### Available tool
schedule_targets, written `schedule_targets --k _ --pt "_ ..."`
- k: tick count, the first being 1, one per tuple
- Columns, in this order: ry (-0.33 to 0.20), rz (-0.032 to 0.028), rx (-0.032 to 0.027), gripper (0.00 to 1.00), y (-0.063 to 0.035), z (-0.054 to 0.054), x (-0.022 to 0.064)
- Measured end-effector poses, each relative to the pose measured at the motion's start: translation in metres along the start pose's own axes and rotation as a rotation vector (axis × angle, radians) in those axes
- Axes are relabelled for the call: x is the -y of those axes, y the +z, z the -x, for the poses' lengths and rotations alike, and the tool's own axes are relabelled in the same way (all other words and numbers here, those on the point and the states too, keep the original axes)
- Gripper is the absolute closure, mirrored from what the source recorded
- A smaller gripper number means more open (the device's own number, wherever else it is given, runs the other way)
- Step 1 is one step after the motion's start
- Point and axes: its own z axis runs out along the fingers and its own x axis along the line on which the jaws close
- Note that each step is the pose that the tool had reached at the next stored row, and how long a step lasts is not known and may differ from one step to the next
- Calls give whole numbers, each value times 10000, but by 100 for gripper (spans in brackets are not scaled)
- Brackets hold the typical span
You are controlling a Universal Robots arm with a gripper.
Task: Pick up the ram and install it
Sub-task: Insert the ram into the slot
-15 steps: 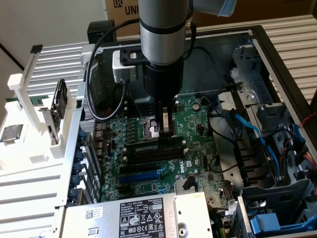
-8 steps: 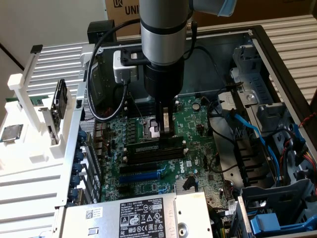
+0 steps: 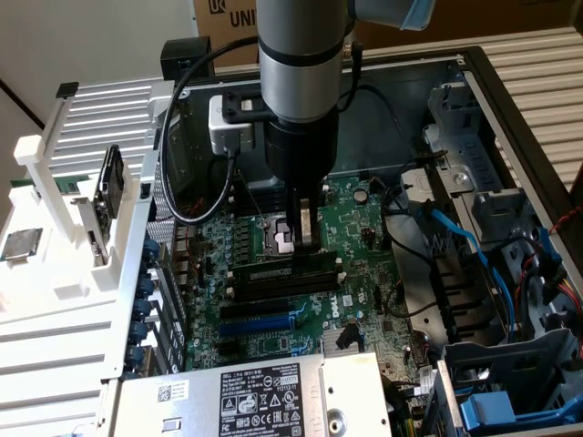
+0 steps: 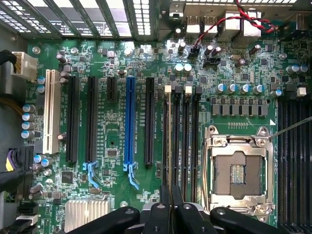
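The ram (image 3: 281,269), a thin dark-green strip with a small white label, stands on edge in the black memory slot farthest from the CPU socket in its bank. In the wrist view the ram (image 4: 169,141) shows edge-on as a thin line between white end clips. My gripper (image 3: 304,244) reaches straight down from the arm onto the ram's top edge near its middle. Its dark fingers (image 4: 165,204) stand pressed together, with the ram's edge running in between them. The gripper (image 4: 171,195) is shut on the ram.
Beside the ram lie empty black memory slots (image 3: 278,289) and a blue expansion slot (image 3: 264,320). The open CPU socket (image 4: 237,171) sits just beyond. Blue cables (image 3: 474,246) and drive cages fill the exterior view's right. A power supply (image 3: 255,396) lies at the front.
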Motion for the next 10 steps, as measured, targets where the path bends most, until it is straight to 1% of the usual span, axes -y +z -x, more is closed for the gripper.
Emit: schedule_targets --k 10 --pt "3 0 1 88 4 -3 -1"
